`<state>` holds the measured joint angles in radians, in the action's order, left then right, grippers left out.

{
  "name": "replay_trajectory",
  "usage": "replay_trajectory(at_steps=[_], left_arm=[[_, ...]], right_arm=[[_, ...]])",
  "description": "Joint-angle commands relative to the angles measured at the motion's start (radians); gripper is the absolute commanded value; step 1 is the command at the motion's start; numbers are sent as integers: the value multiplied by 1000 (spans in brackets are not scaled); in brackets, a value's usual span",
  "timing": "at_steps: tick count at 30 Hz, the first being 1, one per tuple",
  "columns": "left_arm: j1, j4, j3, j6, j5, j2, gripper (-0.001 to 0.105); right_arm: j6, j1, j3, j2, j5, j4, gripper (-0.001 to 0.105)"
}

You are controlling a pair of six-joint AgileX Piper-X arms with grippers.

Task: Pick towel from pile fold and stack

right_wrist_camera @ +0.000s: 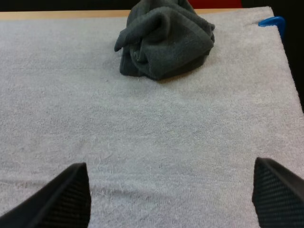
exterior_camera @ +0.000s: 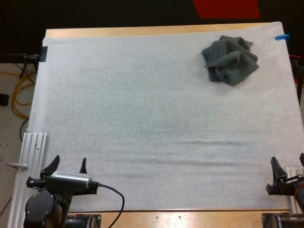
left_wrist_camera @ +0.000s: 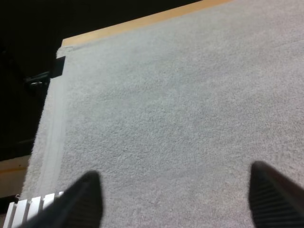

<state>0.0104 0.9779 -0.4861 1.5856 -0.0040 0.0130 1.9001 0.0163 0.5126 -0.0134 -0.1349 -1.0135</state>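
Left gripper, fingers spread and empty, is at the near left corner of the white mat; right gripper, likewise spread and empty, at the near right. A crumpled dark grey-green towel lies near the mat's far right corner.

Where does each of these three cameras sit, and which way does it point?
High view: behind both arms, looking forward and down over the white mat; left claw and right claw show.
Left wrist view: on the left arm, facing bare mat; open fingers show.
Right wrist view: on the right arm, facing the crumpled towel; open fingers show.
High and right wrist views share that towel.
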Motion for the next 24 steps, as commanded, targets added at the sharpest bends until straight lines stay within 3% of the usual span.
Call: replay_trajectory(at_steps=[1, 24], left_arm=[[-2, -16, 0, 3, 4, 139, 71], [-2, -25, 2, 5, 17, 136, 71]], right_arm=[[8, -1, 2, -38, -1, 6, 69], [-23, -1, 2, -31, 13, 8, 69]])
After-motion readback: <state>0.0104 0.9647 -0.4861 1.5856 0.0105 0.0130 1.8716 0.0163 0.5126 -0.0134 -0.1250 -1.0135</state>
